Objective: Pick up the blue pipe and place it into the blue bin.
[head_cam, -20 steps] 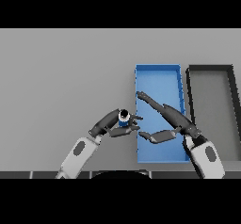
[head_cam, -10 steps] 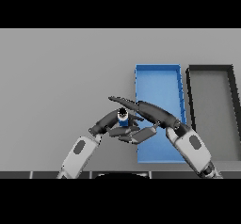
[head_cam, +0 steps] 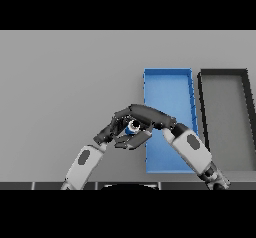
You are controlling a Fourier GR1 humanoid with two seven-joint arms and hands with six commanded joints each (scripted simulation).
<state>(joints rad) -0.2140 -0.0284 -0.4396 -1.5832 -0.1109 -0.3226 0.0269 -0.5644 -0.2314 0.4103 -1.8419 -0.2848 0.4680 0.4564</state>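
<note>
Blue pipe [head_cam: 132,127] sits just left of blue bin [head_cam: 167,84], near worktop [head_cam: 60,82] front edge. Both robot hands curl round it: left [head_cam: 114,132], right [head_cam: 145,116]. Risk: crowded fingers squeeze it out, dropping it short of the bin.

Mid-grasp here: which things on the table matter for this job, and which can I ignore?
Matter: blue pipe, held between the left hand and right hand; blue bin, just right of them.
Ignore: black bin, right of the blue one; grey table.
</note>
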